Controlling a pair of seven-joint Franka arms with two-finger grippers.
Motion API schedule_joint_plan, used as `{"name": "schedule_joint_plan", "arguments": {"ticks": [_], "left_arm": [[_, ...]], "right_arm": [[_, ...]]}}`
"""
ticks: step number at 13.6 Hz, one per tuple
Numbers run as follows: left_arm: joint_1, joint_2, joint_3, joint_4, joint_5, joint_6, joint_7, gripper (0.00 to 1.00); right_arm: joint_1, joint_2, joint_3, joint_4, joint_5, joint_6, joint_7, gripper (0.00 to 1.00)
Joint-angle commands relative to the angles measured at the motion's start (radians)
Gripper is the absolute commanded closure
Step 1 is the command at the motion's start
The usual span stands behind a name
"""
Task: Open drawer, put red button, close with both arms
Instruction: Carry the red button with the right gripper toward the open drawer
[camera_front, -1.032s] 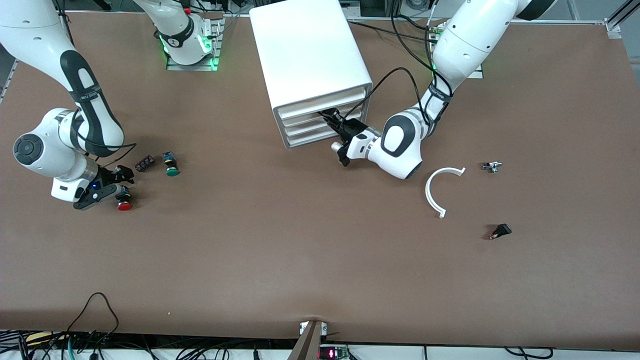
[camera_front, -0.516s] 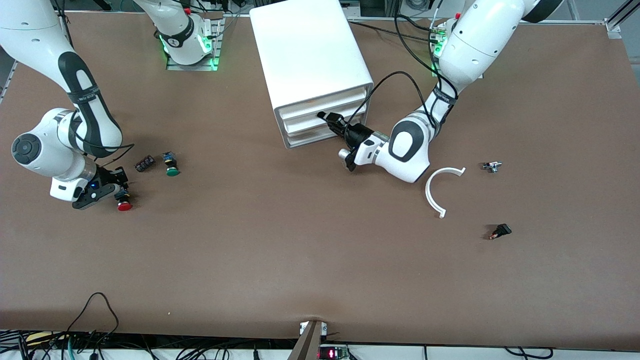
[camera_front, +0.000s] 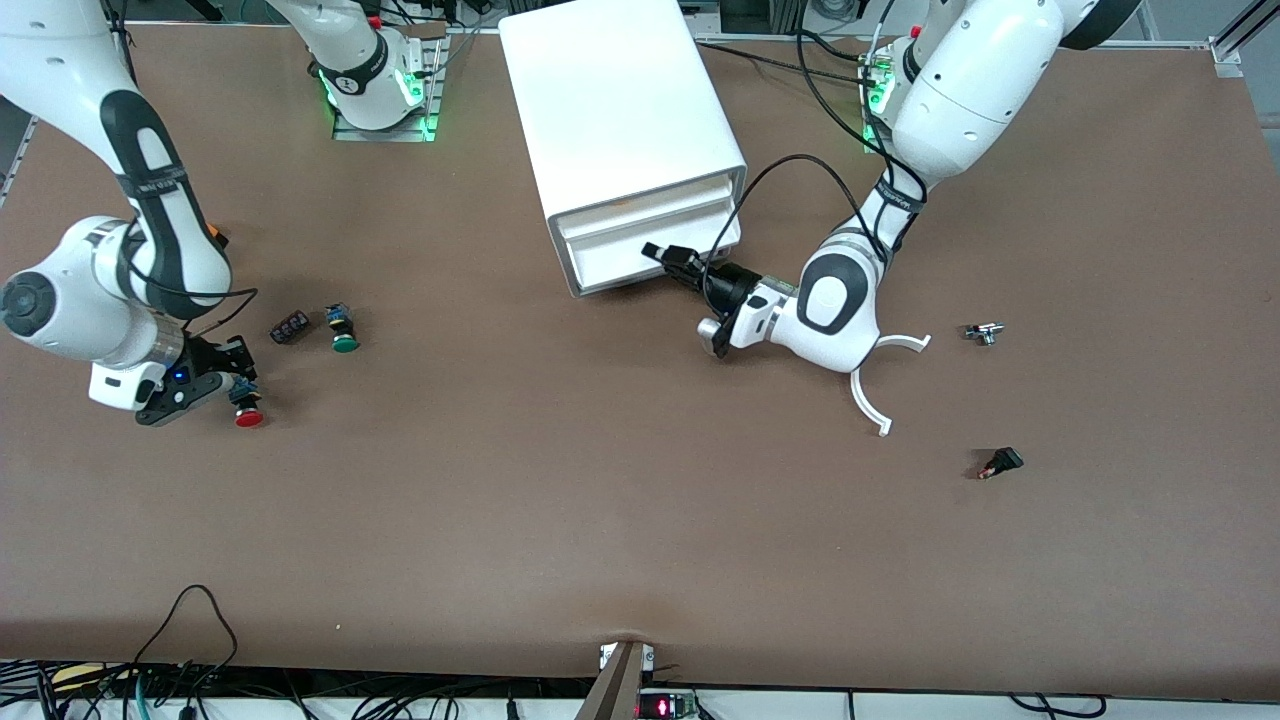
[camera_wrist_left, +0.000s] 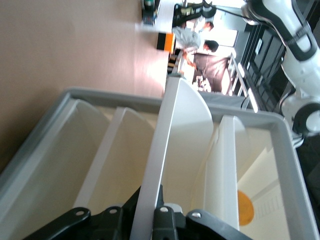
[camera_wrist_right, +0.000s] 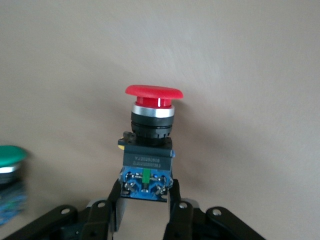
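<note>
The white four-drawer cabinet (camera_front: 620, 110) stands at the robots' edge of the table. Its second drawer (camera_front: 610, 262) is pulled partway out. My left gripper (camera_front: 657, 251) is shut on that drawer's front wall; in the left wrist view the drawer's thin white wall (camera_wrist_left: 167, 145) sits pinched in the left gripper (camera_wrist_left: 154, 207). Toward the right arm's end of the table, my right gripper (camera_front: 236, 392) is shut on the red button (camera_front: 248, 416). In the right wrist view the right gripper (camera_wrist_right: 145, 195) clamps the red button (camera_wrist_right: 152, 100) by its blue body, red cap pointing away.
A green-capped button (camera_front: 344, 340) and a small black part (camera_front: 288, 327) lie close to the right gripper. A white curved piece (camera_front: 868, 400), a small metal part (camera_front: 985, 332) and a black-and-red part (camera_front: 1000, 463) lie toward the left arm's end. An orange disc (camera_wrist_left: 245, 207) shows inside the cabinet.
The right gripper has shut on the red button. The left gripper has drawn back from the cabinet toward the front camera, and the drawer has come out with it.
</note>
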Motion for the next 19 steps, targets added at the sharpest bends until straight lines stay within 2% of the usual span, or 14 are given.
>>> {"name": "schedule_joint_plan", "arguments": {"ticks": [1,7,15,16,17,19], "left_arm": [[0.015,-0.012,-0.009,-0.01,-0.091,0.075,-0.022,0.9],[0.039,-0.022,-0.009,-0.004,-0.12,0.17,-0.018,0.88],[0.064,-0.072,-0.001,-0.002,-0.12,0.285,-0.055,0.88],[0.064,-0.075,-0.001,-0.007,-0.12,0.285,-0.058,0.56],[0.065,-0.08,-0.001,-0.014,-0.118,0.283,-0.068,0.01],[0.084,-0.115,-0.003,-0.037,-0.117,0.271,-0.151,0.0]], "right_arm": [[-0.001,-0.023,0.016,0.119,0.023,-0.177,0.009,0.74],[0.039,-0.021,0.15,0.399,0.016,-0.505,0.326,0.74],[0.276,-0.023,0.158,0.511,0.028,-0.587,0.781,0.73],[0.306,-0.022,0.164,0.511,0.031,-0.591,0.828,0.73],[0.341,-0.021,0.164,0.512,0.035,-0.59,0.889,0.73],[0.407,-0.02,0.164,0.513,0.032,-0.581,0.995,0.73]]}}
